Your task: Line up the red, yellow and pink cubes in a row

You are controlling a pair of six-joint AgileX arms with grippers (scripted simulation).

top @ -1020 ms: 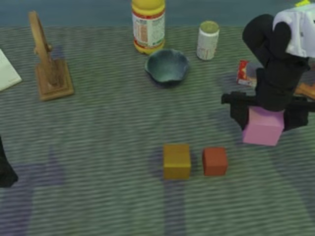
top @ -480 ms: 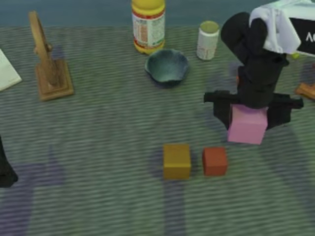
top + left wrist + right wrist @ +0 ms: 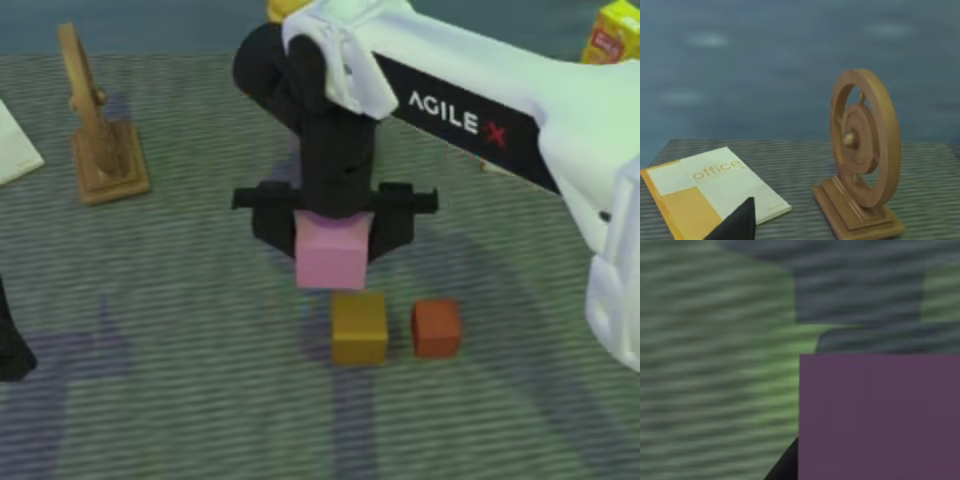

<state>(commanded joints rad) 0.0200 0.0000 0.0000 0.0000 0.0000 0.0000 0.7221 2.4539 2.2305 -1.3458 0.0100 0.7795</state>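
The right arm reaches in from the top view's right edge, its white link slanting across the worktop [image 3: 150,320] and its black wrist pointing straight down. The right gripper [image 3: 334,232] pinches the pink cube [image 3: 333,255] from above, one black finger on each side of it, and the cube hangs level under the wrist. In the right wrist view the pink cube [image 3: 880,415] fills the near corner, with the striped worktop [image 3: 715,365] beyond it.

The yellow cube [image 3: 359,327] sits just in front of the gripper and slightly to its right, close under the held cube's front edge. The red cube [image 3: 436,328] lies further right of the gripper, beside the yellow one with a small gap between them.

Well to the gripper's left stands a wooden wheel ornament [image 3: 95,125]. The left gripper [image 3: 12,345] is parked at the top view's left edge; I cannot tell how its fingers stand. Its wrist view shows the wooden wheel ornament [image 3: 862,155] and an office booklet [image 3: 710,187].
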